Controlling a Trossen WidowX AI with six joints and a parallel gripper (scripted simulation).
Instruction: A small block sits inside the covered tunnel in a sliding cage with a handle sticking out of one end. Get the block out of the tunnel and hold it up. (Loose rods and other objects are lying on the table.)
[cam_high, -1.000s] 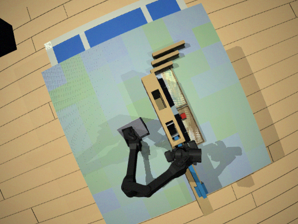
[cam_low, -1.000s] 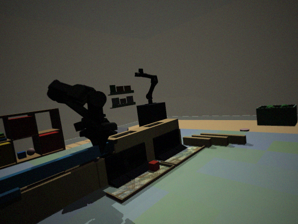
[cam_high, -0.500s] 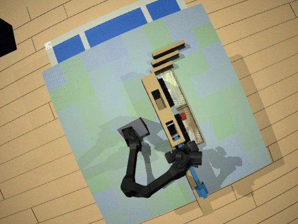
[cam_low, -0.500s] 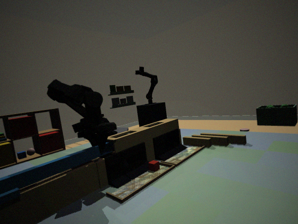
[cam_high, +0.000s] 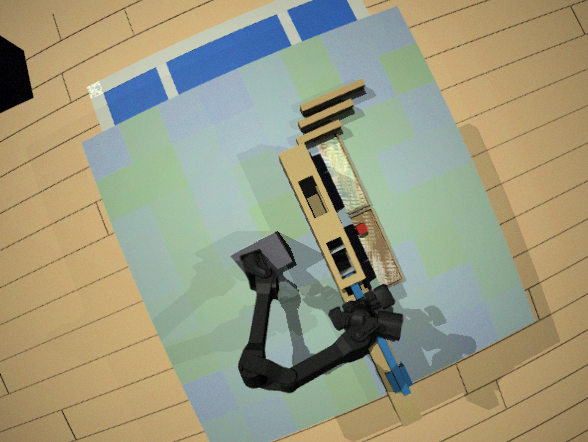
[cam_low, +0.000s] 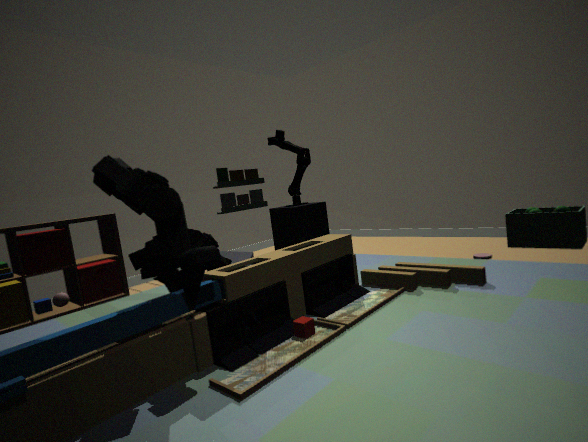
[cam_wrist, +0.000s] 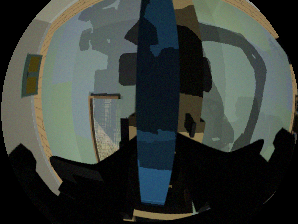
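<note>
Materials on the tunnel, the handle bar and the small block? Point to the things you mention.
Tunnel (cam_high: 322, 223) (cam_low: 295, 265): probably plain wood or painted board; flat tan, no visible grain.
Blue handle bar (cam_high: 387, 351) (cam_low: 100, 327) (cam_wrist: 156, 186): likely matte plastic or painted; even blue, no bright highlights.
Red block (cam_high: 361, 228) (cam_low: 303, 327): solid matte red; plastic or painted wood, can't tell.
</note>
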